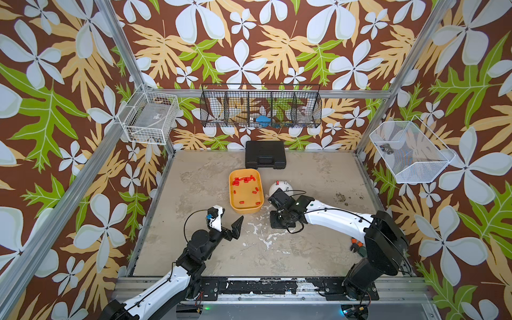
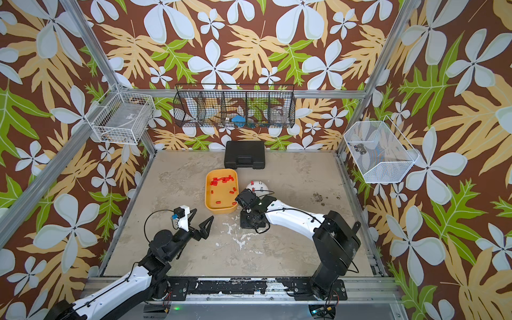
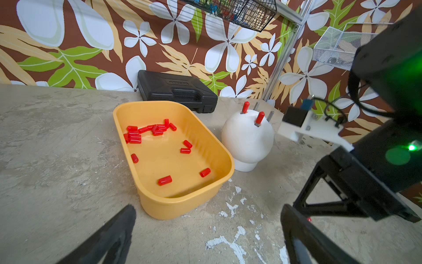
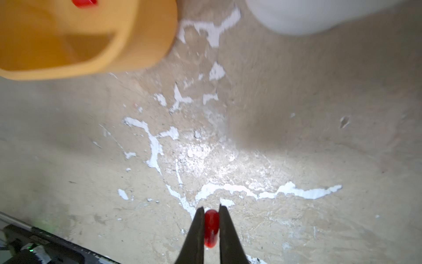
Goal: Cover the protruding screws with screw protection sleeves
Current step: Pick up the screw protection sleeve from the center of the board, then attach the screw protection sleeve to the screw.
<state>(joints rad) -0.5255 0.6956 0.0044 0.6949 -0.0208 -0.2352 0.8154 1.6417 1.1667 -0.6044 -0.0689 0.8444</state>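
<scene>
1. Right wrist view: the right jaws are pinched together on one red cap (image 4: 211,228). They hold it above the bare table (image 4: 296,137), a little short of the yellow tray (image 4: 114,57) and the white ball (image 4: 296,20).
2. The cap is gripped by its sides, probably so that one end is free to push straight down onto a stud.
3. In the left wrist view, two capped studs (image 3: 245,107) and two bare studs (image 3: 256,106) stick up from the ball, so the job looks about half done.
4. The spare caps (image 3: 134,137) lie loose in the tray, which sits just beside the ball, likely to keep each carry short.
5. The left jaws are spread wide and hold nothing. They hang over the table near the tray, clear of the work.
</scene>
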